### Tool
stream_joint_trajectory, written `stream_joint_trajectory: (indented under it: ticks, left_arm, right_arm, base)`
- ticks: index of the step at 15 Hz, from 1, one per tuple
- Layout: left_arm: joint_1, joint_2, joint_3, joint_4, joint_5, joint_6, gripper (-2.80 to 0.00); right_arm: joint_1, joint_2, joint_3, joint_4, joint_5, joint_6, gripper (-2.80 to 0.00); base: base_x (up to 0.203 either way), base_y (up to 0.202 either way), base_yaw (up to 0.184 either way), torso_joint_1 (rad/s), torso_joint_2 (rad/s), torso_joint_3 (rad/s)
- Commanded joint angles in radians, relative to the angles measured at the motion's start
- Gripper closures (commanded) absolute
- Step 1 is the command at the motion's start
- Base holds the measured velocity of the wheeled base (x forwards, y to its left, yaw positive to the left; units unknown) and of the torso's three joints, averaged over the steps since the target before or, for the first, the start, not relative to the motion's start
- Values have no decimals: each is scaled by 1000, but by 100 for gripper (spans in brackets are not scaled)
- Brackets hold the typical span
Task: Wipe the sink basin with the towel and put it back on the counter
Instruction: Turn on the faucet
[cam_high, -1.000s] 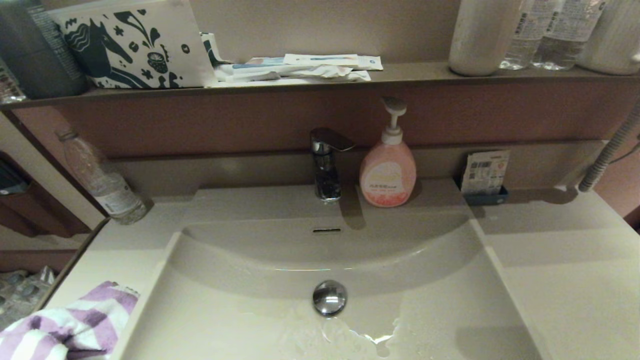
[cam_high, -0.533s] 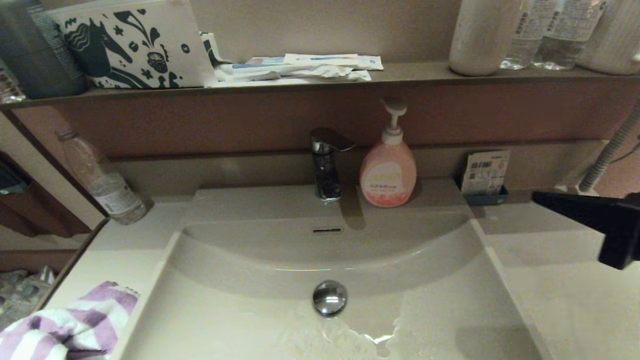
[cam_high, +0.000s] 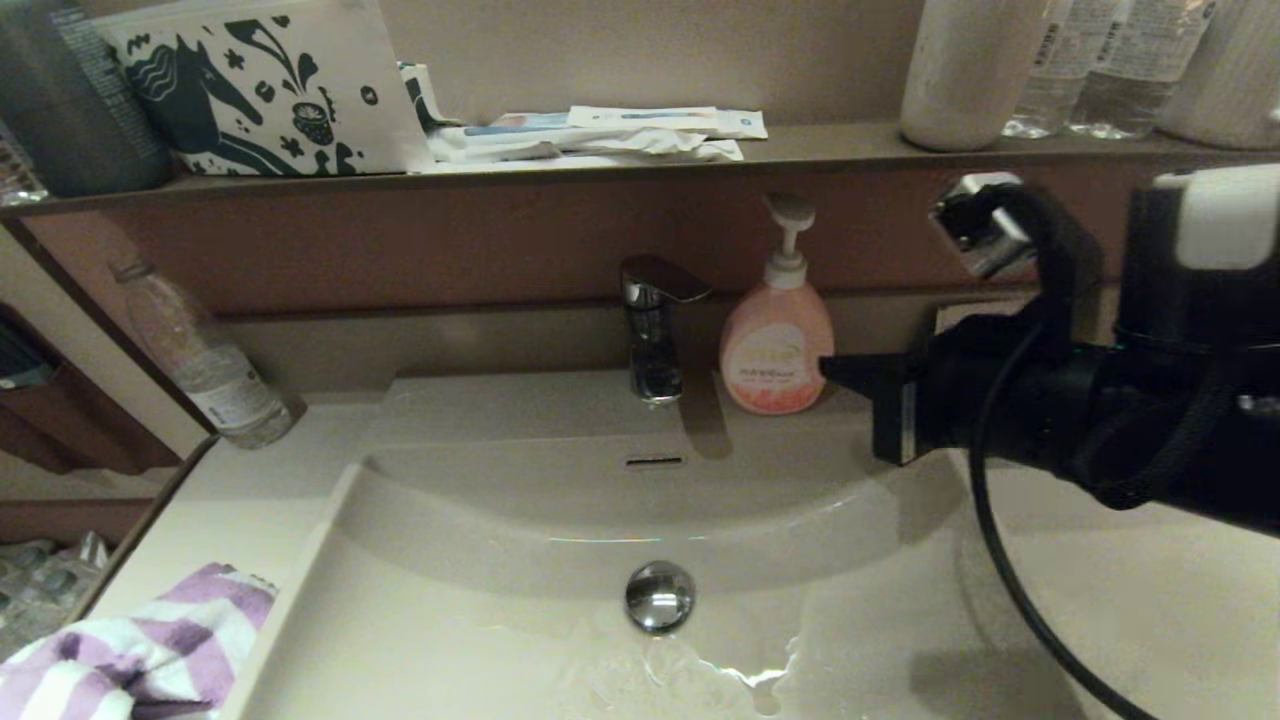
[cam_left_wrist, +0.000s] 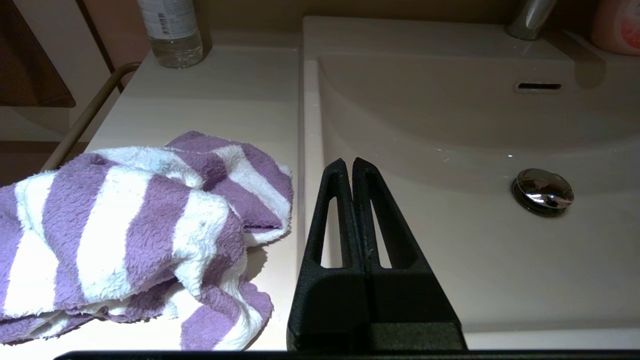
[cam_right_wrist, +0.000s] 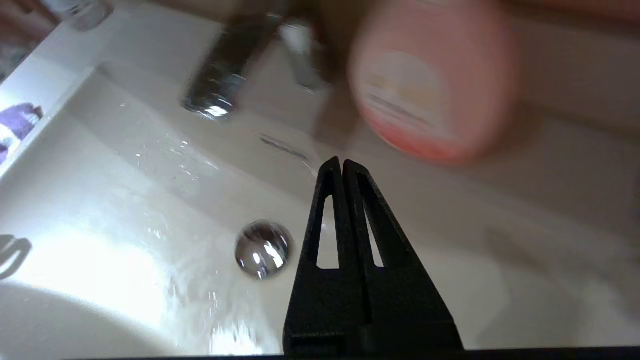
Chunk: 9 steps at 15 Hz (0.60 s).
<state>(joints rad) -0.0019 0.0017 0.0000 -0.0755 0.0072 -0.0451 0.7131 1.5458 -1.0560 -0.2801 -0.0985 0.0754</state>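
The purple and white striped towel (cam_high: 140, 650) lies crumpled on the counter (cam_high: 250, 500) at the near left, beside the sink basin (cam_high: 450, 620). The basin's floor is wet around the chrome drain plug (cam_high: 659, 595). My left gripper (cam_left_wrist: 352, 162) is shut and empty, low over the basin's left rim, just right of the towel (cam_left_wrist: 140, 225); the head view does not show it. My right gripper (cam_high: 830, 370) is shut with nothing in it (cam_right_wrist: 342, 161). It hangs above the basin's back right part, its tip close to the pink soap bottle.
A chrome faucet (cam_high: 652, 330) and the pink soap pump bottle (cam_high: 776, 345) stand behind the basin. A water bottle (cam_high: 205, 365) stands on the back left counter. The brown ledge (cam_high: 820, 145) above carries a horse-print pouch (cam_high: 270, 90), packets and bottles.
My right arm has swung in from the right edge, across the right counter to the soap bottle. The towel has not moved.
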Motion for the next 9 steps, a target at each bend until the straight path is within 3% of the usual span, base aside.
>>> stream_joint_trajectory:
  ticks: [1, 5, 9]
  left_arm:
    - [-1, 0, 0, -1, 0, -1, 0]
    - [0, 0, 0, -1, 0, -1, 0]
    - [0, 0, 0, 0, 0, -1, 0]
  right_arm:
    - [23, 113, -12, -84, -2, -21, 0]
    - [36, 274, -136, -209, -103, -108, 0]
    - [58, 346, -236, -211, -119, -115, 0]
  base:
    - [0, 0, 0, 0, 0, 0]
    - [0, 0, 0, 0, 0, 0]
    - [0, 0, 0, 0, 0, 0]
